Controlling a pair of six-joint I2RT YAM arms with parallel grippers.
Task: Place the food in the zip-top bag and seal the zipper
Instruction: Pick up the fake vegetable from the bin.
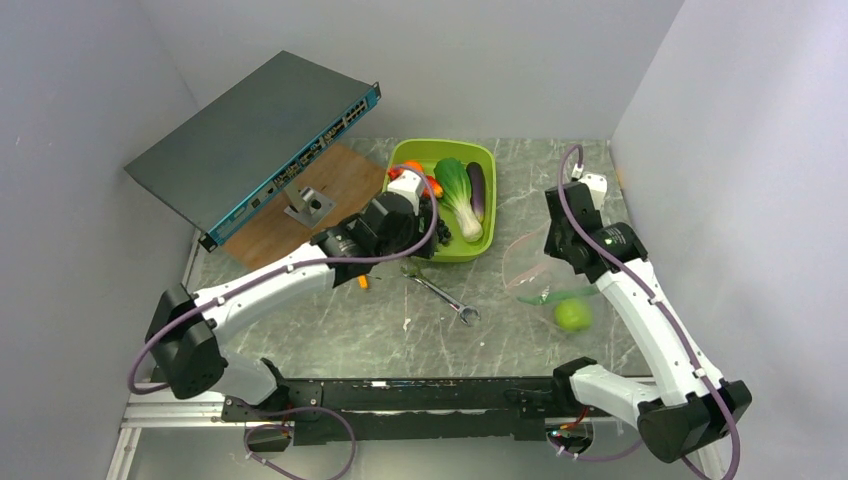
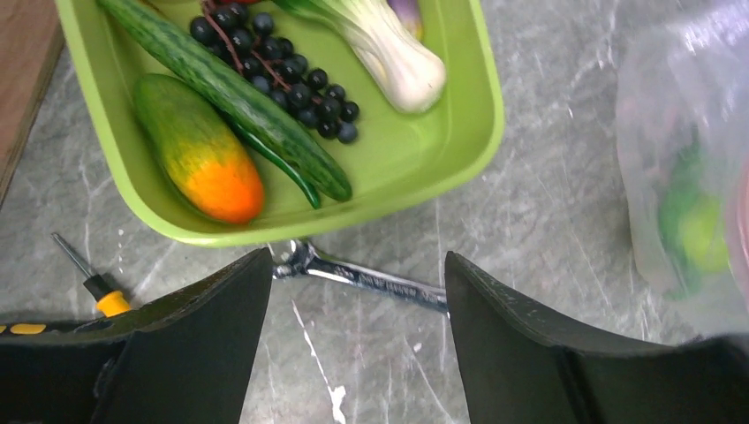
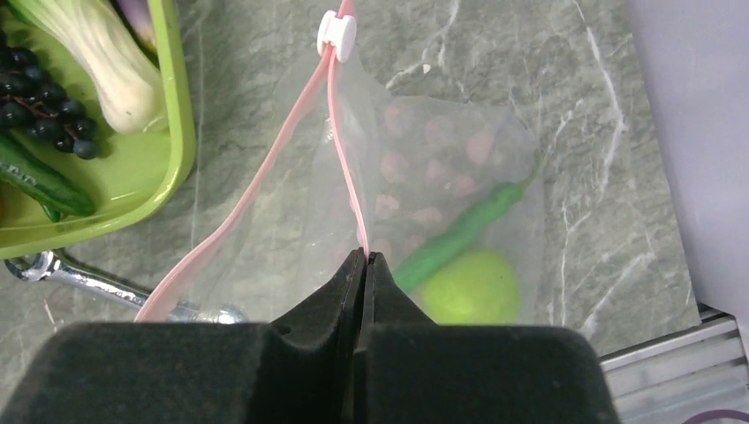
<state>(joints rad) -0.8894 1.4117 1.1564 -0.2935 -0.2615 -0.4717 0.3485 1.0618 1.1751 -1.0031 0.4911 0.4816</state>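
Our right fingers [image 3: 331, 296] were pinched shut on the bag's [image 3: 442, 177] pink zipper [image 3: 351, 190], just right of the tub [image 3: 181, 132], a green fruit [image 3: 468, 287] already inside. Our left fingers [image 2: 194, 318] hung wide apart, empty, over the tub's near edge. We judged loading underway, with grasping the cucumber [image 2: 238, 93] next.

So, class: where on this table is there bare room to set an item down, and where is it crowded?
Barest: the table strip between the wrench and the near edge. Also the back corner right of the green tub. Crowded: the tub's front, where the left end effector, wrench and zip-top bag meet.
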